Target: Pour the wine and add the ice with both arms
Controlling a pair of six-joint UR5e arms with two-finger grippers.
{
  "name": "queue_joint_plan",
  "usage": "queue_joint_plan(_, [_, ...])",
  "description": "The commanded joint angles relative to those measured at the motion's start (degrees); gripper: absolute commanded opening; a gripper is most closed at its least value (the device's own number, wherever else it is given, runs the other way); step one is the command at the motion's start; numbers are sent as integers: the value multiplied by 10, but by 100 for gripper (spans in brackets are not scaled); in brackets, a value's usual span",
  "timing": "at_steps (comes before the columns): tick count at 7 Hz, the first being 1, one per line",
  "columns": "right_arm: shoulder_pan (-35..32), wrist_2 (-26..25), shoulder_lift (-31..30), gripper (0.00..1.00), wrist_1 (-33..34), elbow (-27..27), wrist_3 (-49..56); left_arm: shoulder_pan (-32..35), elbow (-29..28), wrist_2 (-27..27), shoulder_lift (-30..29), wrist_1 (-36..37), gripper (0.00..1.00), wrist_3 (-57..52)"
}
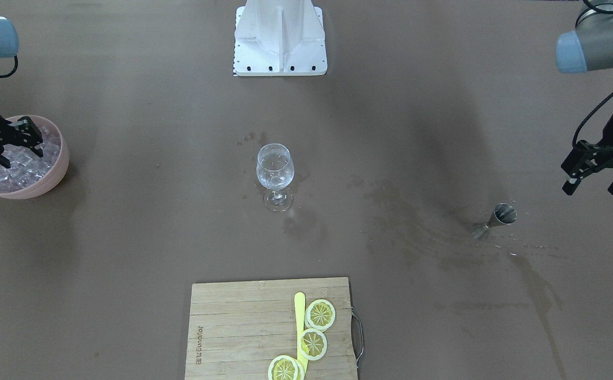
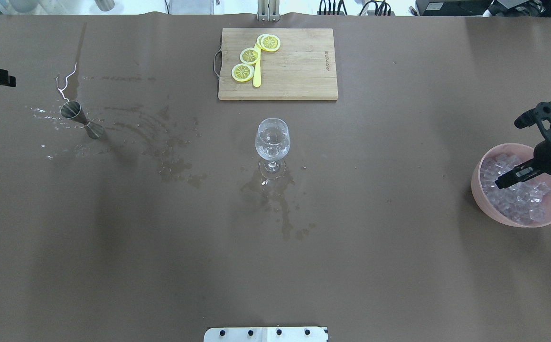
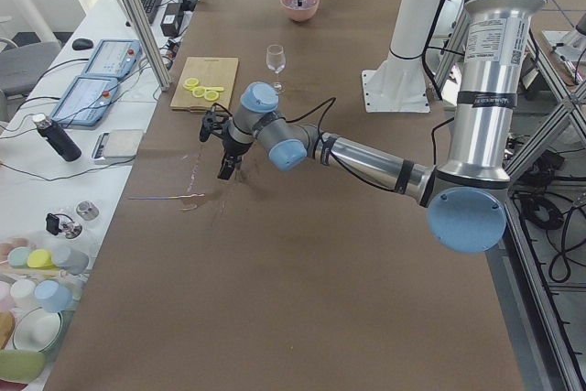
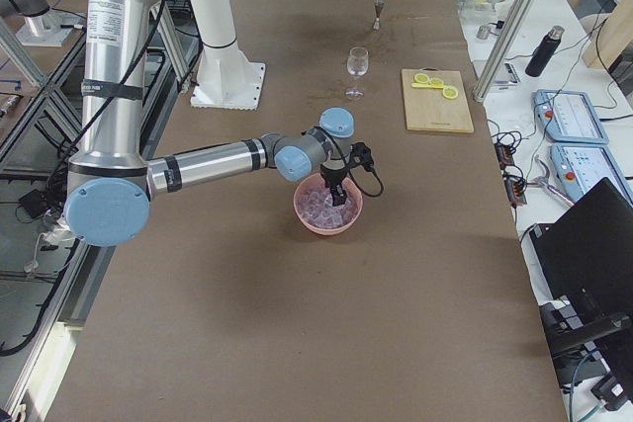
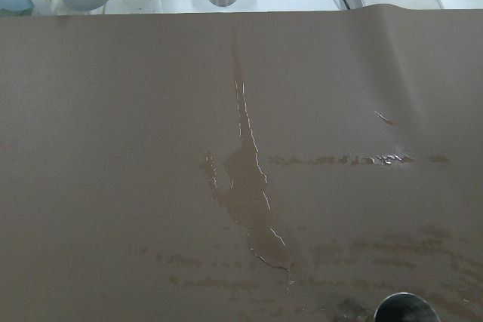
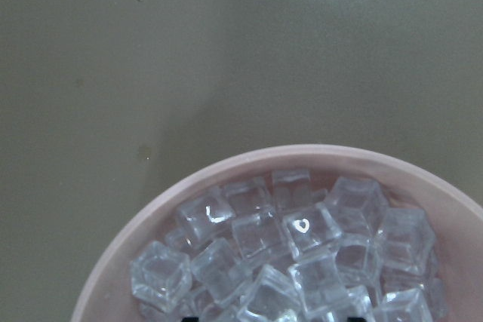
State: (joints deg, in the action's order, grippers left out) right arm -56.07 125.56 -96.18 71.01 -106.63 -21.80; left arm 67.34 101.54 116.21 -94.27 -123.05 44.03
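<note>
**While ice (image 6: 302,254) sits in the bowl (image 2: 475,187), jaws gape**

From my console I see the right gripper (image 1: 21,155) partly open over the cubes, at the wine glass's (image 2: 272,142) 3 o'clock. Farther out, near 10 o'clock, the left gripper (image 1: 591,190) hovers spread wide near the steel jigger (image 2: 80,121). At 12 o'clock lies the cutting board (image 2: 299,71).

A matte brown table covering (image 2: 398,261) is mottled with darker wet streaks (image 2: 161,142) at nine o'clock of the clear, colourless stemmed wine glass (image 2: 272,142). Clear, colourless glassy ice cubes (image 6: 302,246) are seen against a pale pink round bowl (image 6: 151,216). At twelve o'clock, a light tan bamboo cutting board (image 2: 299,66) is striped by slats. Its yellow lemon slices (image 2: 242,72) are patterned with pale rims and spoked segments. The silver-grey tubular left arm (image 3: 366,157) and right arm (image 4: 208,165) are capped in light blue. The left gripper (image 1: 591,188) and right gripper (image 1: 21,155) are black.
</note>
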Motion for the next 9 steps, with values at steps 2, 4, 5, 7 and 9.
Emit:
queue_joint_plan(2, [1, 2, -1, 57, 7, 2, 0, 1, 1, 1, -2, 1, 99, 0])
queue_joint_plan(4, [1, 1, 0, 44, 8, 4, 0, 1, 1, 1, -2, 1, 99, 0])
queue_joint_plan(5, [1, 1, 0, 37, 8, 5, 0, 1, 1, 1, -2, 1, 99, 0])
queue_joint_plan(7, [0, 4, 0, 15, 7, 4, 0, 1, 1, 1, -2, 1, 99, 0])
queue_joint_plan(9, [-4, 7, 1, 0, 7, -3, 0, 2, 1, 1, -2, 1, 99, 0])
